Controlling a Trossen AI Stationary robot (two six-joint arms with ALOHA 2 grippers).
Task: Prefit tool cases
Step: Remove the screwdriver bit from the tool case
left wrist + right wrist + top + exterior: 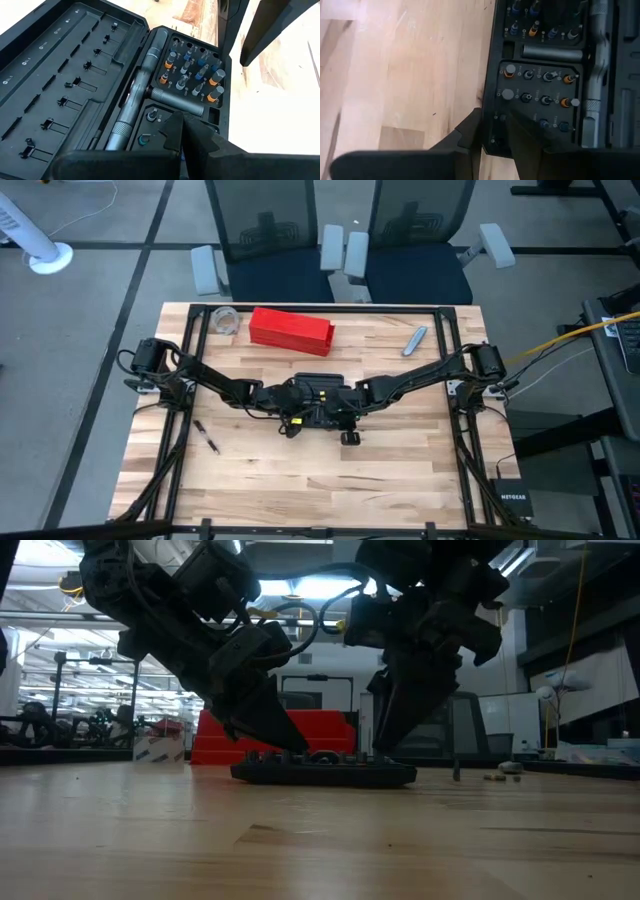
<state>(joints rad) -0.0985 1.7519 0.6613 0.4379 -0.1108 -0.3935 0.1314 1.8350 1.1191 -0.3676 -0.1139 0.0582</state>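
Both grippers, left gripper [285, 740] and right gripper [385, 745], bear on the open black plastic tool case [325, 772] (finger spread unclear); next, fold one half over.

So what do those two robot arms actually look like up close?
Both are dark, jointed metal limbs with black cables looped along them. The left claw and the right claw each end in two black wedge-shaped fingers tapering to a point. I can't make out any markings.

tool case [318, 402] mid-table, between both hands, box [291, 330] behind
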